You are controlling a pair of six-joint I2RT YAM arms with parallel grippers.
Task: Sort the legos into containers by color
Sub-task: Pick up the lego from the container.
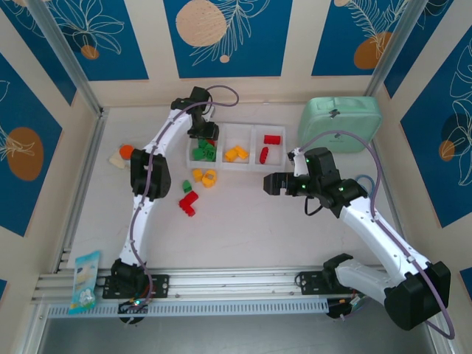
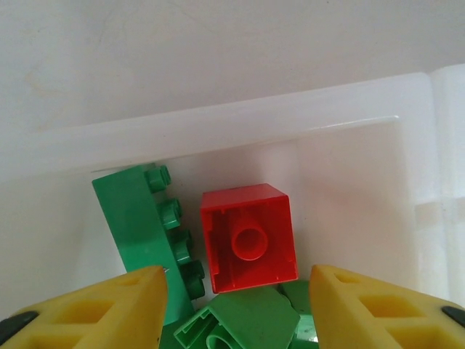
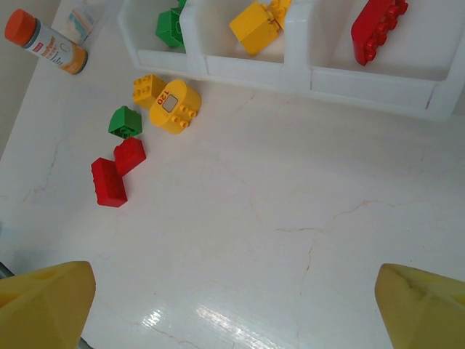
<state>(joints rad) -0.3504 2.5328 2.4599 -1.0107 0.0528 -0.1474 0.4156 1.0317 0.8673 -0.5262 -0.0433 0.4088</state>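
Observation:
The white three-compartment containers tray stands at the back of the table. My left gripper hangs open over its left compartment. In the left wrist view its yellow fingertips flank nothing; just beyond them a red lego lies hollow side up among green legos. Yellow legos fill the middle compartment, red ones the right. Loose in front of the tray lie two yellow legos, a green one and two red ones. My right gripper hovers wide open over bare table.
A mint-green rounded case sits at the back right. An orange-capped bottle lies left of the tray beside a small packet. Another packet rests on the front rail at the left.

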